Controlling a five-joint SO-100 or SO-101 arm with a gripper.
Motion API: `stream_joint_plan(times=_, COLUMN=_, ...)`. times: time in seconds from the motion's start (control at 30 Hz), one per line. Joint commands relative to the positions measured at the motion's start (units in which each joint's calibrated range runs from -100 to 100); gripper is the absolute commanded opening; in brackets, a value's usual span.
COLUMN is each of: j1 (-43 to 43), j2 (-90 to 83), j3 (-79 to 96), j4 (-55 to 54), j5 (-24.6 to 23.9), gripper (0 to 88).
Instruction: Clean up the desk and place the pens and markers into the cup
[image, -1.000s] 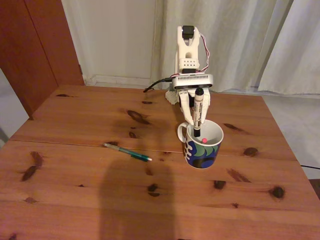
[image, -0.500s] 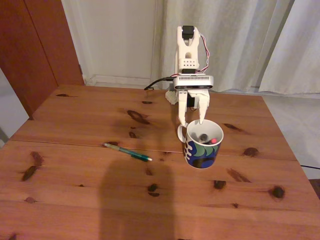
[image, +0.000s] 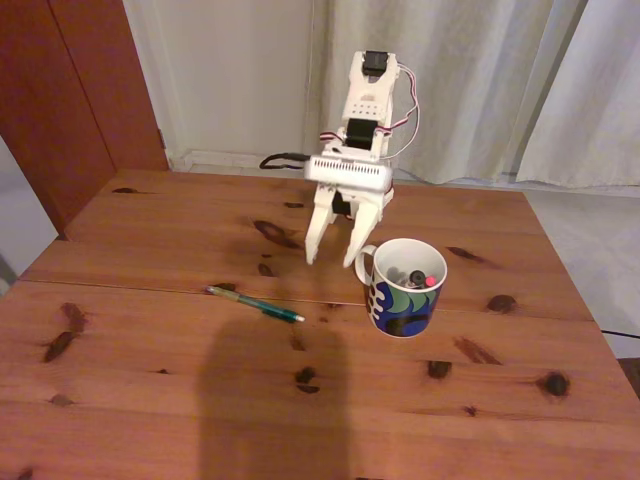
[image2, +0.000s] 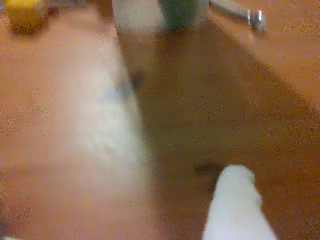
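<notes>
The cup, white with blue, green and black waves, stands upright on the desk right of centre. Inside it I see the black cap of a marker and the red tip of a pen. A thin teal-green pen lies flat on the desk to the left of the cup. My gripper hangs open just left of the cup's handle, tilted most of the way toward level, with nothing between its fingers. The wrist view is blurred by motion; one white finger shows at the bottom over the wood.
A seam line crosses the desk behind the teal pen. Dark knots dot the wood. The arm's base stands at the back edge, with curtains and a door behind. A shadow covers the front middle. A small yellow object shows at the wrist view's top left.
The white marker held above the cup a second ago now sits inside it. The gripper has opened and swung left, away from over the cup.
</notes>
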Motion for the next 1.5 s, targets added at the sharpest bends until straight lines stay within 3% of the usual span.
stream_joint_plan(times=0.0, j1=2.6, j2=4.4, j3=-11.6, j4=10.4, j5=3.8, gripper=18.1)
stream_joint_plan(times=0.17, j1=6.0, j2=12.1, j3=-17.5, j4=16.2, j5=11.3, gripper=18.1)
stream_joint_plan(times=0.67, j1=14.3, j2=23.2, j3=-23.5, j4=16.9, j5=31.1, gripper=18.5)
stream_joint_plan(times=0.83, j1=16.6, j2=23.1, j3=-26.8, j4=31.4, j5=37.1, gripper=18.6)
stream_joint_plan(times=1.1, j1=19.8, j2=24.4, j3=-43.4, j4=63.4, j5=42.1, gripper=18.7)
stream_joint_plan(times=1.27, j1=20.2, j2=30.0, j3=-51.8, j4=70.9, j5=42.2, gripper=18.7)
stream_joint_plan(times=1.47, j1=21.2, j2=39.9, j3=-61.5, j4=72.4, j5=42.2, gripper=18.7)
